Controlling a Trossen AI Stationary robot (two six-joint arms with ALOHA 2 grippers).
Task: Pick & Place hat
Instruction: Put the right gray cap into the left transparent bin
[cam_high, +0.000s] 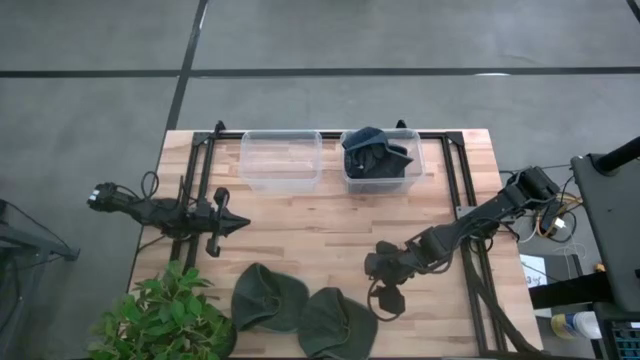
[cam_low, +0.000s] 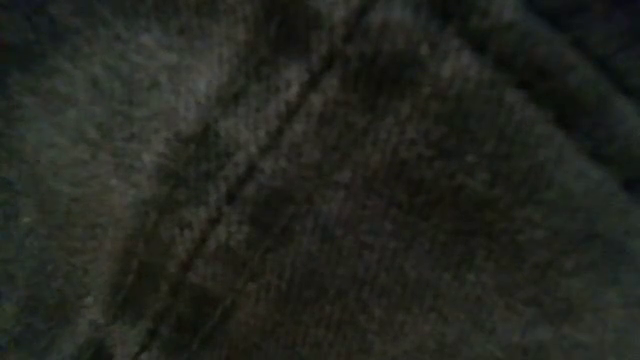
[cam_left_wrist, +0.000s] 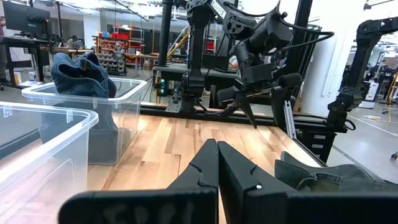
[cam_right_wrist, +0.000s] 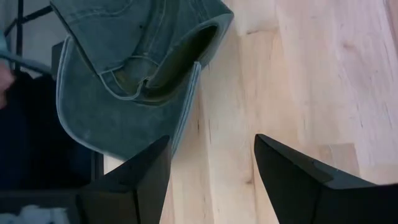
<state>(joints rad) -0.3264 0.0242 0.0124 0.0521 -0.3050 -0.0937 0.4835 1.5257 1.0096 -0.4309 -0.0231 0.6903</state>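
Green hat (cam_right_wrist: 134, 74) lies just beyond the empty, wide-open right gripper (cam_right_wrist: 211, 171).

both arms are showing dark jointed links with black cables, and the right gripper (cam_high: 383, 283) is having wedge-shaped black fingers.

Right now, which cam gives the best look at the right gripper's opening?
The right wrist view: the right gripper shows both fingers spread wide over bare table, beside a green hat. The high view shows it small from above; the left wrist view, far off. Fabric blocks the low view.
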